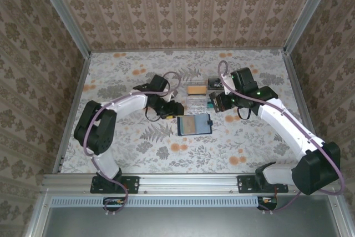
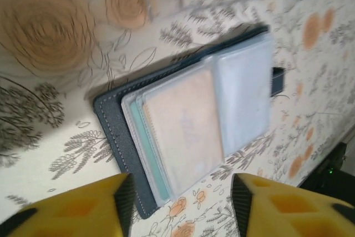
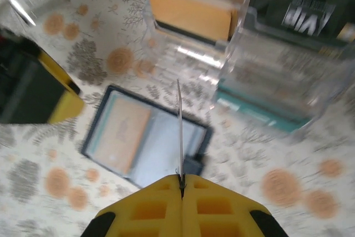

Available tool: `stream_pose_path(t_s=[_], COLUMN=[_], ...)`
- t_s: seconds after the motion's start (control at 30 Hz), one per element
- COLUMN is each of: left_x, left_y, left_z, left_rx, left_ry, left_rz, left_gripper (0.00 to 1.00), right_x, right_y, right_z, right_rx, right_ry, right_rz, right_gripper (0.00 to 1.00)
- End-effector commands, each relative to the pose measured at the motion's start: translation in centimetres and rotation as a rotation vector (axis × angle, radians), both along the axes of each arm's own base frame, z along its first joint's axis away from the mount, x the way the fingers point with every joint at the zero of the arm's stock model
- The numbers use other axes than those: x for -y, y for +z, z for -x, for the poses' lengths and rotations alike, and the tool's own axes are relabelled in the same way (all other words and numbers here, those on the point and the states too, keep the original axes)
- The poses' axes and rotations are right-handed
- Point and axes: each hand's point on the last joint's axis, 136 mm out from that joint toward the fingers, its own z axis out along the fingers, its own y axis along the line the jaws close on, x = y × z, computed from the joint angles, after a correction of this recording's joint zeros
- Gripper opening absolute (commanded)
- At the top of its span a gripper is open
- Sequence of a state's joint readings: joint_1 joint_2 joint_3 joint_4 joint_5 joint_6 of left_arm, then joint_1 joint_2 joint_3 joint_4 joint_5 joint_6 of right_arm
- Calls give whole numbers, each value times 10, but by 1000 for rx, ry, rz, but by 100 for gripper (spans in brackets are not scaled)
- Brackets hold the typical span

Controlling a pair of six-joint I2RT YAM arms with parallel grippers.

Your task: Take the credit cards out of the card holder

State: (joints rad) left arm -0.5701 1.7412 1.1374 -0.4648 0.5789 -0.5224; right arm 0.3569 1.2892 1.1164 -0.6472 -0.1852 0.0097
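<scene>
We see L jaws wide apart, empty, over open dark grey-blue folding card holder (image 2: 113,123) on floral desk (image 2: 39,142). R jaws closed tight on thin pale plastic card (image 3: 179,120), seen edge-on.

Open card holder (image 1: 194,124); thin card (image 3: 179,120) in right claw (image 3: 181,179)
</scene>
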Motion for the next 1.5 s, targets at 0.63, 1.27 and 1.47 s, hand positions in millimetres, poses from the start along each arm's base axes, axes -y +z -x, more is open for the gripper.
stream_pose_path(t_s=[0.63, 1.27, 1.47], left_x=[-35, -55, -58], left_y=[67, 63, 61], left_z=[-16, -23, -24], left_rx=[176, 164, 160], left_ry=[70, 121, 129], left_rz=[98, 96, 93], left_gripper=[100, 100, 100], right_x=[11, 17, 18], right_y=[13, -30, -41], right_z=[-89, -120, -121], right_rx=[380, 338, 323], right_ry=[699, 810, 822], right_rz=[803, 906, 891], right_gripper=[0, 0, 0])
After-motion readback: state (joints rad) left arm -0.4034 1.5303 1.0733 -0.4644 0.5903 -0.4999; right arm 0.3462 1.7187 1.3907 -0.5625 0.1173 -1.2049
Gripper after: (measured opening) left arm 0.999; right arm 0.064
